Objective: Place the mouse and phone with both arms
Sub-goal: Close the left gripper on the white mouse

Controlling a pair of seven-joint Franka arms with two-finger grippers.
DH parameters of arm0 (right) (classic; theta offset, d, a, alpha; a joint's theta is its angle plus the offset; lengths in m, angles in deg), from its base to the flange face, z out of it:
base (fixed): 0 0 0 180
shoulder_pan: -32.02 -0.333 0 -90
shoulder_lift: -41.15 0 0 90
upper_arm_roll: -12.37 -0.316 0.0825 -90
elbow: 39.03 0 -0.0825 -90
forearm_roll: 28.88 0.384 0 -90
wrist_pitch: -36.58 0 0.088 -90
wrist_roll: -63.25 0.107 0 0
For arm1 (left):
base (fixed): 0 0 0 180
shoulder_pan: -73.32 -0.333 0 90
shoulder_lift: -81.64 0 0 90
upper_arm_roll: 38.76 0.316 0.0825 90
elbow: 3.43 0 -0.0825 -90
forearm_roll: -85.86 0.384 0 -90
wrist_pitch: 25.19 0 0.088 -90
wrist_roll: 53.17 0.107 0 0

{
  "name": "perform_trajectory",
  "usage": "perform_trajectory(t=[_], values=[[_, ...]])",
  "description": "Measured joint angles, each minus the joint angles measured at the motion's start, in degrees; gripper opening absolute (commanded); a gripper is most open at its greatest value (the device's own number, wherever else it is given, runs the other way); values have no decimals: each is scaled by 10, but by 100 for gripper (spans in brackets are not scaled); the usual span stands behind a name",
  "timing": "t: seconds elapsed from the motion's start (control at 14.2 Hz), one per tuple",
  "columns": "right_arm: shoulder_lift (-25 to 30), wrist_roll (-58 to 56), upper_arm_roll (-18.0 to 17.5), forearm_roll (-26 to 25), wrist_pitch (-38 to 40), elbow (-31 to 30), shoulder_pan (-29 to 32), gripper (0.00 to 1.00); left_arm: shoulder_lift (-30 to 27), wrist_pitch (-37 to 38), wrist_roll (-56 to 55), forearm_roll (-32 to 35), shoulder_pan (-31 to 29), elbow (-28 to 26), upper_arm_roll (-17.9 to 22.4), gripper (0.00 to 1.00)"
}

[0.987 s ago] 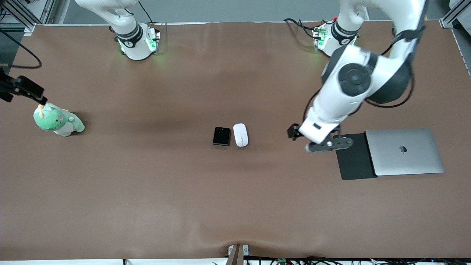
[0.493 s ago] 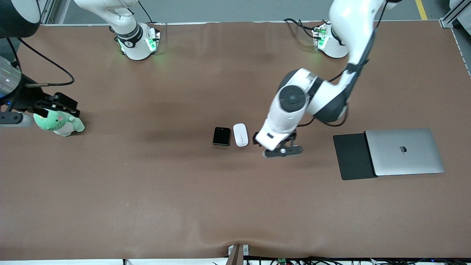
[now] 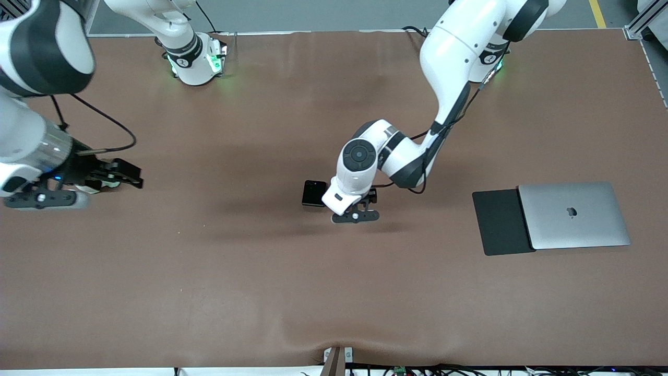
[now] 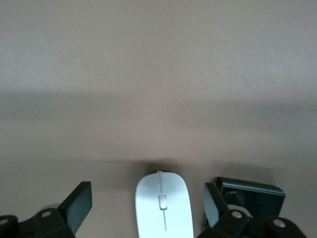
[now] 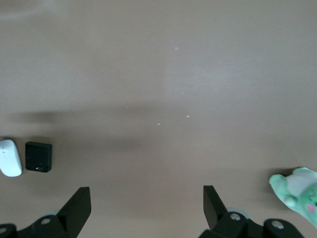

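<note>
On the brown desk [image 3: 219, 271], the matte black pad [image 3: 500, 222] lies toward the left arm's end, with the closed silver laptop [image 3: 574, 215] touching its edge and partly lapping over it; the laptop lid carries a dark apple logo, the only mark that can be read anywhere.

Near the middle of the desk the left gripper [image 3: 360, 208] hangs low over the mouse [image 4: 163, 204], which the front view hides under the wrist. The left wrist view shows the white mouse lying flat on the desk between the two black fingers [image 4: 77, 206], its thin centre line running lengthwise; the jaws stand wide apart, with a gap on either side of the mouse. The phone [image 3: 314, 193] lies flat just beside the mouse, toward the right arm's end, with a camera lens at one corner; no writing can be made out on it.

The right gripper [image 3: 112, 176] is up over the right arm's end of the desk, above a green plush toy [image 5: 296, 191], whose pink cheek shows in the right wrist view. Its jaws are spread wide with nothing between them.
</note>
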Motion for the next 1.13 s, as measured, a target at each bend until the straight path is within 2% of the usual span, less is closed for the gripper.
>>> perform_trajectory(t=[0.49,1.06,1.13], values=[[-63,5,-1,19,-31,-1,-64,100,22,0,-32,0,26,2,1,100],[-75,12,-1,20,-43,-1,-78,100,35,0,-34,0,29,6,5,100],[-75,12,-1,20,-43,-1,-78,100,35,0,-34,0,29,6,5,91]])
